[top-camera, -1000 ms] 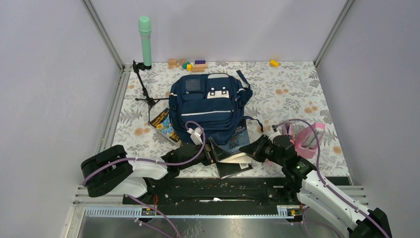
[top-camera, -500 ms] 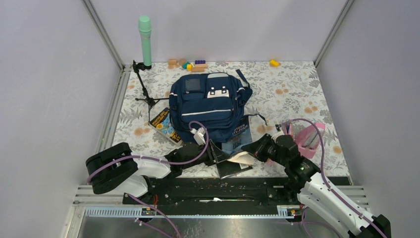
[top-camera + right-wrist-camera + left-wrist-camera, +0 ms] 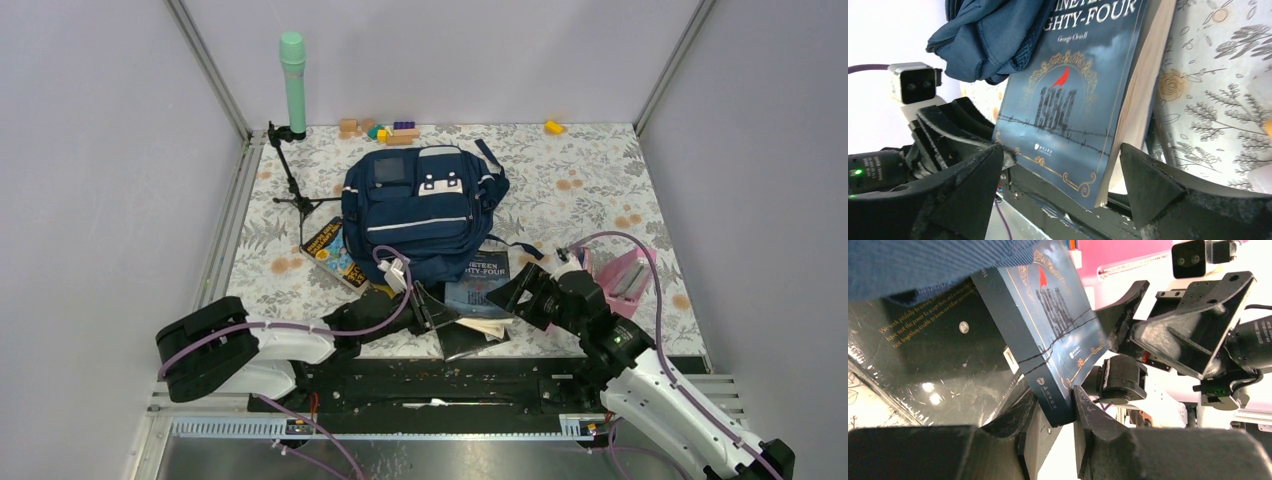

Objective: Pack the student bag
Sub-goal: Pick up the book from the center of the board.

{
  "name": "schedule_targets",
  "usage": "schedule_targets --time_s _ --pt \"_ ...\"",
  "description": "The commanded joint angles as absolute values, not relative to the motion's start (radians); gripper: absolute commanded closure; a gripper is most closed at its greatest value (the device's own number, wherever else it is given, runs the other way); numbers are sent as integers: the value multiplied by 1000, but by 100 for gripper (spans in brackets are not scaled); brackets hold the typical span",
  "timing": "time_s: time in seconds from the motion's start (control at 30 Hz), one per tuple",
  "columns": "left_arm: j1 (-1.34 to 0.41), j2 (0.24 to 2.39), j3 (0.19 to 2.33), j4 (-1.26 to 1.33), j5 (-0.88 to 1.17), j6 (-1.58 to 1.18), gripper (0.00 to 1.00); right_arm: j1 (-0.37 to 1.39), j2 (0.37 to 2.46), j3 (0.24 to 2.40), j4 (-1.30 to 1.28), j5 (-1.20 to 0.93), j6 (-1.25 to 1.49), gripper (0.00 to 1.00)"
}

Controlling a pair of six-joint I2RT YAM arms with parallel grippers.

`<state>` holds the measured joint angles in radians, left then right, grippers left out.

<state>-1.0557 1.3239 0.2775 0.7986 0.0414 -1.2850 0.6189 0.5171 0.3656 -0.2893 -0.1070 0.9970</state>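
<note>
1. The student bag (image 3: 425, 205) lies at the centre of the floral worktop (image 3: 600, 180), its lower edge overlapping the book (image 3: 478, 285).
2. The left claw (image 3: 1054, 407) pinches the book's bottom corner.
3. The right claw (image 3: 1060, 155) gapes wide, its fingers flanking the book.

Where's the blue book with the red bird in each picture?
Top external: the book lies low in the middle, against the student bag's near side, between both claws.
Left wrist: the book stands in the middle, its corner pinched in the left claw.
Right wrist: the book fills the middle, between the open right claw's fingers.
Shared landmark: the student bag's navy fabric, above the book in every view.
</note>
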Motion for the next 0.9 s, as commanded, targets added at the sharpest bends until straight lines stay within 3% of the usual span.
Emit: schedule_targets --time_s 0.0,0.43,0.67,0.87 --pt "-1063 1202 284 924 39 -1278 100 618 521 434 -347 -20 918 6" --pt "-1063 909 446 409 234 -1150 100 614 388 635 -626 223 760 6" --pt "-1065 881 516 316 341 -1117 100 614 385 725 -623 176 638 8" --pt "-1065 851 573 54 345 -973 100 615 416 688 -487 -60 530 11"
